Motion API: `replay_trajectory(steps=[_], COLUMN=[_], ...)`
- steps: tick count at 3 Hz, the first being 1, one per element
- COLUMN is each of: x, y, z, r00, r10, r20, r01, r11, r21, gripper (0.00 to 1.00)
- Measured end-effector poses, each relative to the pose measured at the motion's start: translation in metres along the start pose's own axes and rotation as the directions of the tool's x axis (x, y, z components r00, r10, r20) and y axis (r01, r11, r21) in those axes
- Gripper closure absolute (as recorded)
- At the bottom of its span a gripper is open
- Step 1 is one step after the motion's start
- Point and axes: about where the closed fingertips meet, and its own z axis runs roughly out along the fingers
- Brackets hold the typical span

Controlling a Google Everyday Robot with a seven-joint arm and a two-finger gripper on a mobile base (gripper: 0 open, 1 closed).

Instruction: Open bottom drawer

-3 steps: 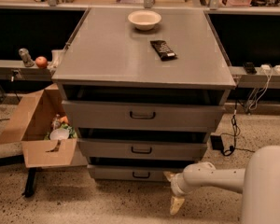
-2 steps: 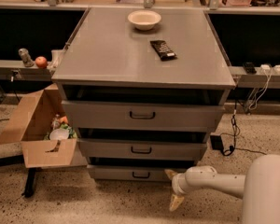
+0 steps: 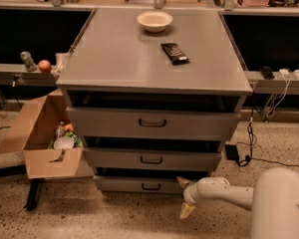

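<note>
Camera view: the white arm [image 3: 239, 195] reaches in low from the right, its forearm nearly level above the floor. The gripper [image 3: 184, 197] sits by the right end of the bottom drawer [image 3: 132, 184], the lowest in the cabinet. Its jaws are spread apart and hold nothing.

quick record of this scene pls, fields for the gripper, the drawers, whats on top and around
furniture: grey cabinet with three drawers
target: bottom drawer, lowest and slimmest front, dark loop handle at its centre, not held
gripper: gripper low at the right end of the bottom drawer front, right of the handle, fingers spread, holding nothing
on top: white bowl near the back; dark packet in front of it, to the right
left on floor: open cardboard box with items inside
left ledge: apple
</note>
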Motion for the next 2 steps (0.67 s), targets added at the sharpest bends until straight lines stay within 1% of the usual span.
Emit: replay_trajectory(steps=[1,2], x=[0.009,0.017], y=[-0.012,-0.023], z=[0.019,0.037], r00=[1.0,0.999], r10=[0.021,0.045], r20=[-0.007,-0.003], r01=[-0.021,-0.045], r11=[0.9997,0.9989], r21=[0.01,0.01], gripper=[0.0,0.0])
